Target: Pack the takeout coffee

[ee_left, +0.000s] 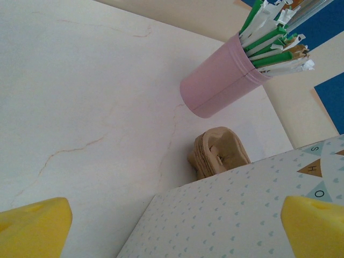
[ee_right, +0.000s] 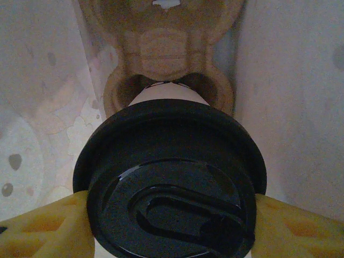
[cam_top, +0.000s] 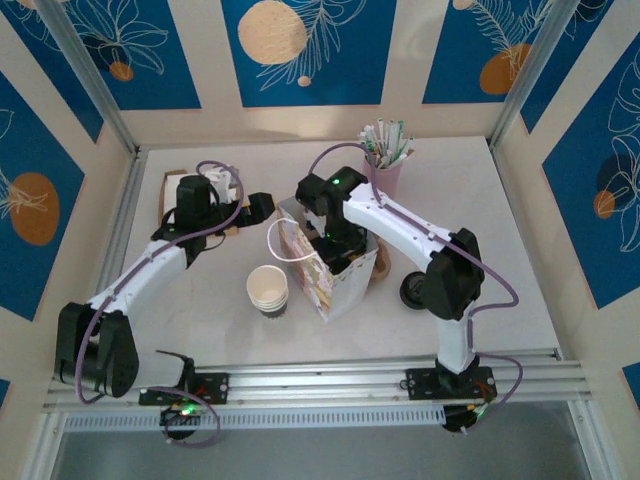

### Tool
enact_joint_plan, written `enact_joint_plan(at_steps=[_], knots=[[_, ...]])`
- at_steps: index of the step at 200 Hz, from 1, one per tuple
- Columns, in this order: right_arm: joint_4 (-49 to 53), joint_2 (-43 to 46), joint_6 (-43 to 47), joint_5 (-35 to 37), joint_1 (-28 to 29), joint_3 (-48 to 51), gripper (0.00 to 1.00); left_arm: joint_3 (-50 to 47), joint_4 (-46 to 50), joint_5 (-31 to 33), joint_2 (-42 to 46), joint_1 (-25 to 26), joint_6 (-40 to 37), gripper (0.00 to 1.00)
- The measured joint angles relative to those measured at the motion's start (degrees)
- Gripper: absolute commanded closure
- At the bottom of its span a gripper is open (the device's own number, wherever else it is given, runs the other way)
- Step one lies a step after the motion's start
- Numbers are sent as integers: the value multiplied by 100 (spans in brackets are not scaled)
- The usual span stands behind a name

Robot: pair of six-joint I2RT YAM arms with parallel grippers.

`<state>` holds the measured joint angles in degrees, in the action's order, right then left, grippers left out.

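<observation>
The right gripper (ee_right: 172,228) is pinching the takeout coffee (ee_right: 169,140) from both sides, just under the black lid, and has it down inside the paper bag (cam_top: 345,285). Straight below the gripper, the cup's body drops into a round pocket of the cardboard carrier (ee_right: 161,48) at the bottom of the bag. I can't tell whether it is fully seated. From where I stand, the way to do this well is to hold the cup upright and ease it straight down until the pocket takes its weight. The bag walls look close on either side, so let go with only a small opening and lift out vertically. Off to the side, the left gripper (ee_left: 172,228) is spread wide just beside the bag's outer wall, holding nothing.
</observation>
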<state>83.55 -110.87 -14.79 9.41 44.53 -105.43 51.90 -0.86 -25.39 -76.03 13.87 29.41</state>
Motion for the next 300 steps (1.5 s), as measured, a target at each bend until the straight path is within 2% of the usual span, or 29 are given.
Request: enact_joint_plan(at_steps=[300], knots=[[107,-103,46,-70,-33,-114,41,0,-35,-2,-76,0,2,0]])
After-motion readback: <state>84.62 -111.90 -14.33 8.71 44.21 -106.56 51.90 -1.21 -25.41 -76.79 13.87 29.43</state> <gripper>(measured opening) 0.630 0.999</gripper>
